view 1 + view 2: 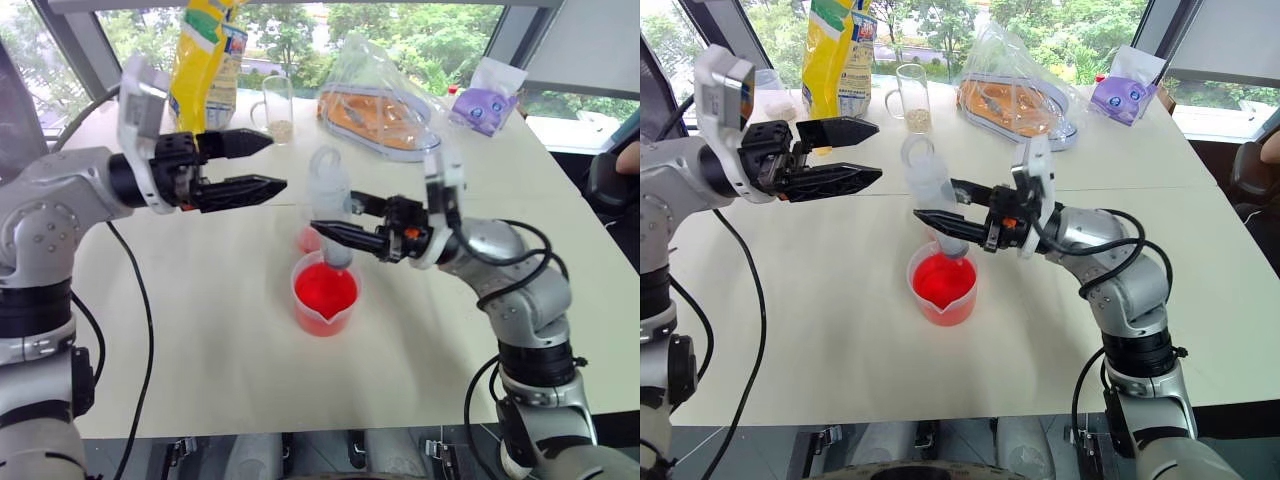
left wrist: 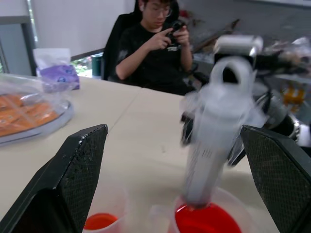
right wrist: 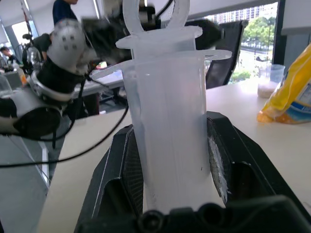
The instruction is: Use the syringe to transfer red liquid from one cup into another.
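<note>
Nearest the head camera, on the pale table (image 1: 200, 340): wide beaker (image 1: 325, 296) holding bright red liquid (image 1: 326, 288). Directly above it, the syringe (image 1: 332, 215), upright with a slight tilt, tip down into the beaker's mouth, looped white handle on top. Clamped across the clear barrel by the right gripper (image 1: 335, 232), black fingers pressed to either side of it, reaching in level from the right. Just behind the beaker and touching or nearly touching it, the small narrow cup (image 1: 308, 240), pinkish-red at the base, mostly hidden by the syringe.

Up and to the left, held above the table and apart from the syringe: left gripper (image 1: 270, 165), fingers spread wide around nothing, pointing level toward the syringe handle.

Farther back along the window edge: yellow bag (image 1: 205, 60), tall handled glass (image 1: 277, 108) with grains at its bottom, clear-lidded tray (image 1: 385, 100) of orange food, purple pouch (image 1: 485, 105). Across the table in the left wrist view, a seated person (image 2: 155, 48) in black, holding a phone.
</note>
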Available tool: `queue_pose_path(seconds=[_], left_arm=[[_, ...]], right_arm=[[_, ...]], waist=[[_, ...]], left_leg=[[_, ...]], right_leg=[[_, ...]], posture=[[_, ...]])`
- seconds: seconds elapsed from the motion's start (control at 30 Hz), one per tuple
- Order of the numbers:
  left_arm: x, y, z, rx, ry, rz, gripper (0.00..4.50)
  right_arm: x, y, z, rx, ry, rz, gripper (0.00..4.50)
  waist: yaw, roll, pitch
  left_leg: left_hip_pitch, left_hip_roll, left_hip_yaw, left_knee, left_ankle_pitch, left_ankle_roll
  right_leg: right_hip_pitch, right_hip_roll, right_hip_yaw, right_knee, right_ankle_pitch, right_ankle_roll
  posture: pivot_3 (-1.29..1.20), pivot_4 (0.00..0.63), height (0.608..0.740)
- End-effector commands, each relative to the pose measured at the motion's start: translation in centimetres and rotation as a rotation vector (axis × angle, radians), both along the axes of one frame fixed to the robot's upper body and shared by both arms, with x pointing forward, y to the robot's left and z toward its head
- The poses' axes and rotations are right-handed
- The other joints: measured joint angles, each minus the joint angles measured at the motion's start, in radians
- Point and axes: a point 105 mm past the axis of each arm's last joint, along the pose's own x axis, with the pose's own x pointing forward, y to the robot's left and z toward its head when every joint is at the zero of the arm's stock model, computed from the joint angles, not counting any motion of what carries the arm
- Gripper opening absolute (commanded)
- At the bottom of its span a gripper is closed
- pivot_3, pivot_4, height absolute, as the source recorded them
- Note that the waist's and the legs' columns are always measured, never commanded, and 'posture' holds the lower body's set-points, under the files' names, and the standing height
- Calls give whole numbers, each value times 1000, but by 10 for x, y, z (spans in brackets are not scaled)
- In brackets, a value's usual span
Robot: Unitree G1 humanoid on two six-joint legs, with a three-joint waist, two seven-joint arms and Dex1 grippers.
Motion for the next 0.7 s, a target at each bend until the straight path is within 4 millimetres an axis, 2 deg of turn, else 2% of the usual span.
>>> queue_pose_path(seconds=[0.03,0.3,0.7], left_arm=[[-11,-11,11,3,-42,-73,4500],[-14,-26,10,5,-45,-132,4500],[-22,-28,-10,96,-29,-163,4500]], right_arm=[[-3,4,-10,-10,-45,15,1452],[-6,6,-19,-26,-45,30,1452],[-12,8,-15,-4,-28,45,1452]], waist=[[2,0,0],[-1,0,0],[1,0,0]], left_leg=[[0,0,0,0,0,0],[0,0,0,0,0,0],[0,0,0,0,0,-1]], right_leg=[[0,0,0,0,0,0],[0,0,0,0,0,0],[0,0,0,0,0,0]], posture=[[0,150,740],[0,150,740],[0,150,740]])
